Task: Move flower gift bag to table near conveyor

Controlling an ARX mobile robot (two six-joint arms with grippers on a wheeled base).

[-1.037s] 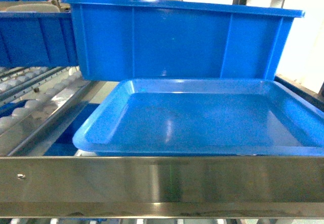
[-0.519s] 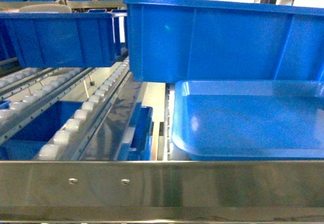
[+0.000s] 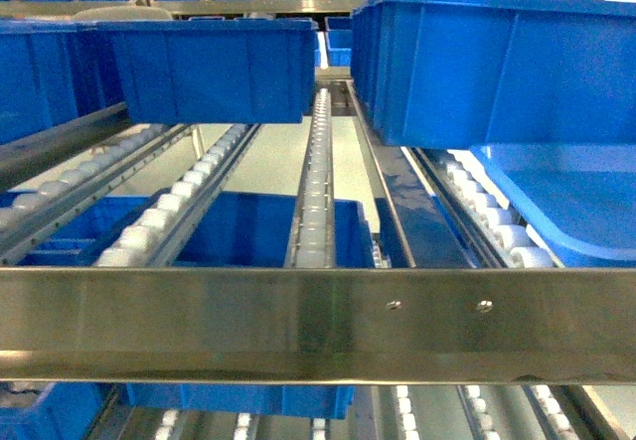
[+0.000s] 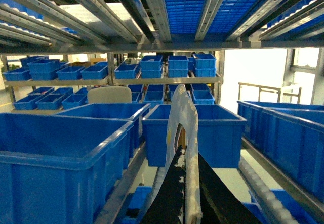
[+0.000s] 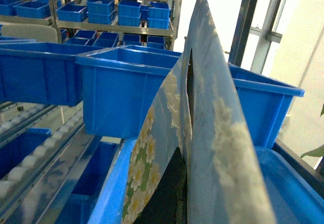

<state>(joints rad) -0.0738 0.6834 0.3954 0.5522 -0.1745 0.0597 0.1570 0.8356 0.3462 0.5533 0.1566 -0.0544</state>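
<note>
The flower gift bag (image 5: 147,148), pale blue with white daisies on green, stands upright right in front of the right wrist camera. My right gripper (image 5: 186,166) is shut on its folded edge, and one black finger (image 5: 169,188) shows against the paper. In the left wrist view a thin cream panel of the bag (image 4: 182,113) with a handle cut-out rises between two black fingers. My left gripper (image 4: 188,158) is shut on it. The conveyor (image 3: 313,192) fills the head view as sloping steel tracks with white rollers. Neither gripper nor the bag shows in the head view. The table is out of view.
A shiny steel rail (image 3: 298,321) crosses the head view close in front. Deep blue bins (image 3: 209,63) (image 3: 497,63) sit on the tracks, with a shallow blue tray (image 3: 566,202) at the right. More bins (image 4: 61,153) and racks surround both wrists; a tray (image 5: 288,188) lies beneath the bag.
The head view has swung left along the rack. The blue tray and big bin slid from the centre to the right edge, and more roller tracks came into view.
</note>
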